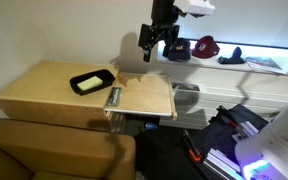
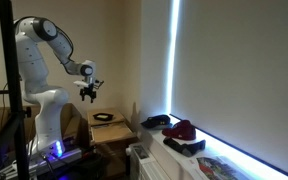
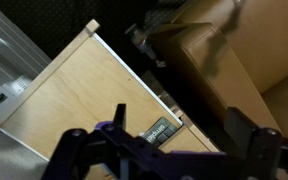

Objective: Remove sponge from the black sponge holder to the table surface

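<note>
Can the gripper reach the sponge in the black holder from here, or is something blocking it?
Probably yes. The gripper hangs open, high above the table, off to one side of the black sponge holder; the sponge lies uncovered in it, with nothing above.

Sponge (image 1: 87, 85) in sponge holder (image 1: 108, 73) on table surface (image 1: 44, 92); gripper (image 1: 156, 48) high at holder's 2 o'clock, sofa (image 1: 54, 150) at its 7 o'clock.
</note>
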Action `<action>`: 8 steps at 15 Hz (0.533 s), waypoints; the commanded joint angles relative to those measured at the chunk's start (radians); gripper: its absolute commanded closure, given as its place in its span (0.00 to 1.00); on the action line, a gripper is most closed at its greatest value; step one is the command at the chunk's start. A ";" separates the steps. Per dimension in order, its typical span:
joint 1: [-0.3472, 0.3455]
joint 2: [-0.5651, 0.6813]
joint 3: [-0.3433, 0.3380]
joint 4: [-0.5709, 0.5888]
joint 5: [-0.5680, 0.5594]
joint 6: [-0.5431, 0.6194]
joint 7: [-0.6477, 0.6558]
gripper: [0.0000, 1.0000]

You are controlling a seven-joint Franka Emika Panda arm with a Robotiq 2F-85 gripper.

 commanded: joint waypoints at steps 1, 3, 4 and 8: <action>0.037 0.209 0.072 0.055 0.081 0.252 0.079 0.00; 0.049 0.324 0.116 0.106 0.083 0.420 0.161 0.00; 0.044 0.380 0.136 0.136 0.048 0.505 0.233 0.00; 0.053 0.415 0.139 0.150 -0.009 0.579 0.347 0.00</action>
